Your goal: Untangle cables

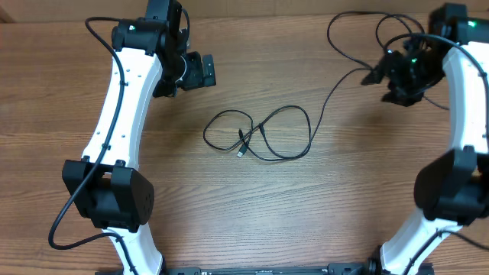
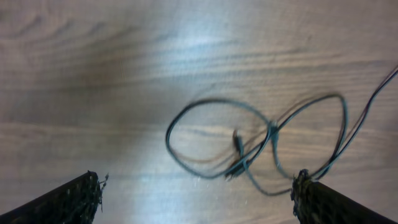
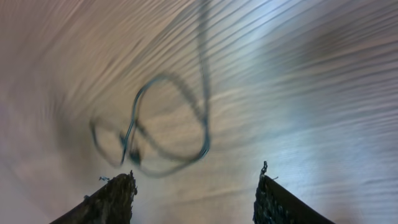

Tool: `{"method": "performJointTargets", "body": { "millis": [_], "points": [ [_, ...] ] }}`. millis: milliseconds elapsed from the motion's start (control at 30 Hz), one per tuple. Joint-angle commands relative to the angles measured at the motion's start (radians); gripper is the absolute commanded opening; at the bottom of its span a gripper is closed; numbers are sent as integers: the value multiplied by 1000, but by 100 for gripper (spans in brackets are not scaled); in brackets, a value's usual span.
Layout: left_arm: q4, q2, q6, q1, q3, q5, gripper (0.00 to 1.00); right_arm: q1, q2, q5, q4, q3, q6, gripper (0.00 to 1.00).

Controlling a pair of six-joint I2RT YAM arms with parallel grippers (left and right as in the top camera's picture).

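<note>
Our left gripper [image 2: 198, 183] stands spread wide and empty, and the right gripper [image 3: 197, 173] is empty too, but only part open. The cables [image 1: 256, 130] lie looped mid-frame overhead; we should pinch the plug end [image 1: 240, 154] there and ease it back through the crossing.

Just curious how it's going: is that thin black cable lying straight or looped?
Looped. The cable lies in crossing loops, its plug end between them; one strand trails away toward the right arm.

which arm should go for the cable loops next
Right, probably: the left gripper, open, has the cable loops right ahead in a sharp view, but the right gripper is moving faster, though it sees them off-centre and blurred.
</note>
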Motion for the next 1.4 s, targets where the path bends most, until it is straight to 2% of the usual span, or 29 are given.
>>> {"method": "performJointTargets", "body": {
  "millis": [0,167,267,633,800,967,1200,1367],
  "points": [
    [-45,11,-13,-5,6,-6,100,103,-69,33,-24,14,-28,62],
    [-111,-6,-14,-5,6,16,100,235,-113,164,-95,14,-27,63],
    [-145,-50,-14,-5,6,15,100,286,-116,175,-147,12,-28,64],
    [-258,-312,-18,-8,6,-68,100,297,-208,185,-140,-134,-32,66],
    [-273,-365,-21,-18,6,-68,100,297,-221,196,-57,-219,-32,72],
    [-278,-358,-26,-57,-13,-71,100,298,-219,97,69,-309,-32,89],
    [-251,-357,-230,-61,-146,-240,99,357,-201,52,219,-370,-32,95],
    [-189,-354,-235,-60,-239,-239,100,433,-185,112,296,-375,-27,99]
  ]
}}
